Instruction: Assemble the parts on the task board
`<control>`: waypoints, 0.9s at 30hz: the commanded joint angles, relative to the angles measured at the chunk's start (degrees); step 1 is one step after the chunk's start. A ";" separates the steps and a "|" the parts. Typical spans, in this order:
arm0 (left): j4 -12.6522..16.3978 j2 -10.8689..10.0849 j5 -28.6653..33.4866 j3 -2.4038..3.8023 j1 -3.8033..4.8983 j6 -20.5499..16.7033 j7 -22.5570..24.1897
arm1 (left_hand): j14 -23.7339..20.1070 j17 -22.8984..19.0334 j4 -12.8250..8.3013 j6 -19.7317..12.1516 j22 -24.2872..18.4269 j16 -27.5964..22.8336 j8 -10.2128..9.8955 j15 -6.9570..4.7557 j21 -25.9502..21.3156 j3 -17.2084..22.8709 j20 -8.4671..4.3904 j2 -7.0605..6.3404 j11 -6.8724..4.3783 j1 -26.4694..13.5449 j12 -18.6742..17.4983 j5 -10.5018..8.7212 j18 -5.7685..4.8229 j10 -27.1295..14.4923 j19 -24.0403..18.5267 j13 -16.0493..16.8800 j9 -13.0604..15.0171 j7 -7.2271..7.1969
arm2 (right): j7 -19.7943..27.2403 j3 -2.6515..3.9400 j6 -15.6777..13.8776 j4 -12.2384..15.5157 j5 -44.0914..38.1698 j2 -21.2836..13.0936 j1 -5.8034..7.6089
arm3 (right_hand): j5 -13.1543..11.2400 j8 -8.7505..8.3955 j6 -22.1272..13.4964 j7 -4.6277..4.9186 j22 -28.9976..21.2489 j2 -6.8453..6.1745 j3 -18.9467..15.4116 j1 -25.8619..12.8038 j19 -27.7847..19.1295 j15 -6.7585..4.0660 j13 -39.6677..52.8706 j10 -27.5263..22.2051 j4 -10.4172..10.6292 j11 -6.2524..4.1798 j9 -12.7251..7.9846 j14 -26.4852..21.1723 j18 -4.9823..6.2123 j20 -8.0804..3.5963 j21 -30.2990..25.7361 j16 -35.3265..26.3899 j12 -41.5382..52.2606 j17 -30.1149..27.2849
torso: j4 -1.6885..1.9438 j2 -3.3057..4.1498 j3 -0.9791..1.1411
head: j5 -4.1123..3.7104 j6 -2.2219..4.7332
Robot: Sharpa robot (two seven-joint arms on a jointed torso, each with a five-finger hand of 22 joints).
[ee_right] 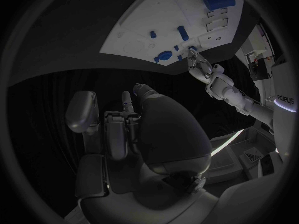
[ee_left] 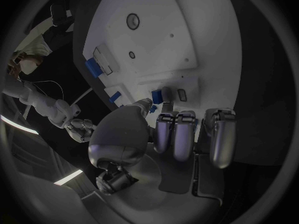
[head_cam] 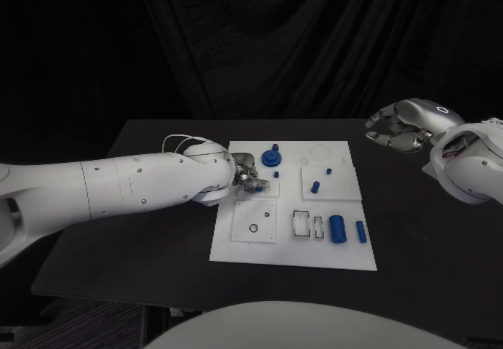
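L hand (head_cam: 244,177) fingertips pinching small blue peg (head_cam: 255,187); light, stiff, slick, I'd pinch mid-shaft. R hand (head_cam: 403,125) clenched, holding nothing.

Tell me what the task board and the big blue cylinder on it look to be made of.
Task board: probably matte white plastic, flat with even cut-outs and no glare. Big blue cylinder: likely plastic too, uniformly coloured with a soft sheen; it could be printed or moulded.

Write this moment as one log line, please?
left hand: fingers on small blue part, task board | right hand: curled, holding nothing, off board | large blue cylinder: lying untouched
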 commanded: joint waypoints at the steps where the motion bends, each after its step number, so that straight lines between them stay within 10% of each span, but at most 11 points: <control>1: 0.00 -0.02 0.28 -0.34 -0.58 1.88 -0.12 | 5.85 15.09 -0.41 -0.06 11.74 0.15 -0.38 0.26 -0.35 0.09 0.28 -0.07 0.20 0.83 0.15 0.56 1.05 6.08 1.65 15.08 0.06 -0.29 | -1.00 0.05 0.19 0.06 -0.18 -0.05 -0.14 | 0.23 -0.18 -0.47 0.04 7.93 -0.31 0.33 0.35 -0.41 0.21 15.08 6.07 -0.07 0.38 -0.06 5.75 0.35 -0.18 -0.35 -0.12 0.15 14.45 | 0.01 -0.01 0.02 | 0.03 -0.01; 8: -0.25 0.11 0.28 -0.34 -0.59 2.62 -0.25 | 5.85 15.09 -1.39 0.36 11.78 0.15 -1.06 0.12 -0.44 1.05 0.17 -0.28 0.02 2.67 0.15 4.43 1.06 6.08 1.63 15.08 -0.16 -0.50 | -1.04 0.05 0.27 0.06 -0.18 0.01 -0.14 | 0.23 -0.18 -0.47 0.04 7.93 -0.31 0.33 0.35 -0.41 0.21 15.08 6.07 -0.07 0.38 -0.06 5.75 0.35 -0.18 -0.35 -0.12 0.15 14.45 | 0.03 0.00 -0.01 | 0.18 -0.01; 27: -0.62 0.29 0.28 -0.34 -0.84 0.70 1.55 | 5.85 15.09 -4.76 2.57 11.96 0.15 -3.43 -0.25 -0.60 7.13 -0.19 -1.66 -0.40 6.29 0.15 6.46 1.06 6.08 1.69 15.08 -2.94 -0.95 | -1.40 0.05 0.28 0.01 -0.18 0.05 -0.14 | 0.26 -0.17 -0.44 0.04 7.89 -0.30 0.41 0.32 -0.47 0.22 15.08 6.07 -0.06 0.38 -0.08 5.75 0.37 -0.17 -0.54 -0.14 0.15 14.43 | 0.00 -0.04 0.03 | 0.17 -0.01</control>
